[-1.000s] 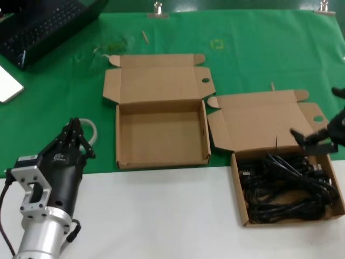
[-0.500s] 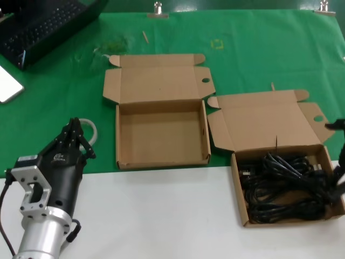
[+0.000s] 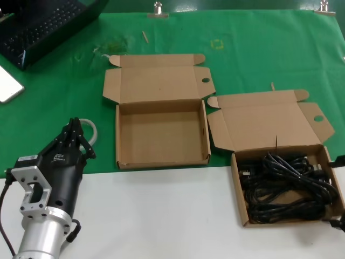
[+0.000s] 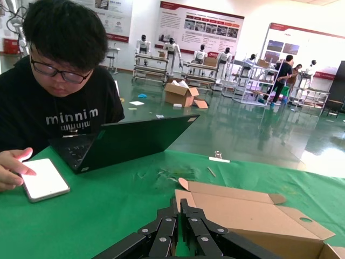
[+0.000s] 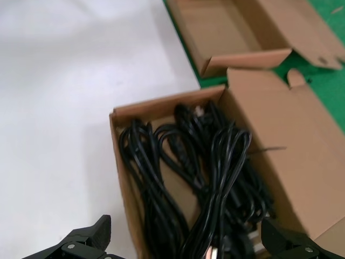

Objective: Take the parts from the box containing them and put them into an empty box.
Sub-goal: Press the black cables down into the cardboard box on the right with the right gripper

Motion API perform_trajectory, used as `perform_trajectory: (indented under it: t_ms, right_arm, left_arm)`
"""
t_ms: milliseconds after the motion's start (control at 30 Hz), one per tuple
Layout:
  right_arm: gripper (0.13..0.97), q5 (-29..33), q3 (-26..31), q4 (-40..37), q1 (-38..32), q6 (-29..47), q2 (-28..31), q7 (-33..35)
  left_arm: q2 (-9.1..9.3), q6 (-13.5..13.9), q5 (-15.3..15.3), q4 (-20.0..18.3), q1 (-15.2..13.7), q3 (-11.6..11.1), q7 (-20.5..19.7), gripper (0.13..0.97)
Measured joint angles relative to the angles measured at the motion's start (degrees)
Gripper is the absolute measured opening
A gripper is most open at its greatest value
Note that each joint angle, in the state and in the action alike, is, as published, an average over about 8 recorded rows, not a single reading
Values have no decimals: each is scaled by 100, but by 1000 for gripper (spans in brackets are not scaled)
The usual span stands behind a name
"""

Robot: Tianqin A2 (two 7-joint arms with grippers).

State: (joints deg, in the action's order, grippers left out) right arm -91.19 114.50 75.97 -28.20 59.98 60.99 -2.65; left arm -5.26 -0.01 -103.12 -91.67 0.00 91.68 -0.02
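The black cables [image 3: 285, 186] lie bundled in the right cardboard box [image 3: 237, 186], whose lid is open. The empty box [image 3: 161, 137] stands open to its left on the green mat. My right gripper [image 3: 339, 191] shows only as two dark tips at the head view's right edge, beside the cable box. In the right wrist view it [image 5: 188, 243] is wide open and empty, straddling the cables [image 5: 215, 162] from above the box [image 5: 119, 156]. My left gripper [image 3: 75, 132] is shut and empty at the front left, also in the left wrist view [image 4: 183, 208].
A whitish tubing ring [image 3: 92, 129] lies just behind the left gripper. A laptop [image 3: 43, 21] and a white phone [image 3: 8, 83] are at the back left, where a person [image 4: 59, 81] sits. The table's white front strip [image 3: 161, 216] lies before the boxes.
My right gripper has moved from over the cable box's lid toward the near right, almost out of the head view. The left arm has not moved.
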Motion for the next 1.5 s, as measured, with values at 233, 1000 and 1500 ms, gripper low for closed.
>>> perform_trajectory:
  t_ms: [233,1000,1500]
  right_arm:
    - [966,365,71,-443,-201,73,-285,74]
    - [962,839,17,-1287,-643,62,-833,308]
    - [813,860,-43,-1359,-584,50,-917,398]
  left_arm:
    - [0,0,0,0,0,0,0,156]
    - [0,0,0,0,0,0,0,156]
    - [0,0,0,0,0,0,0,156]
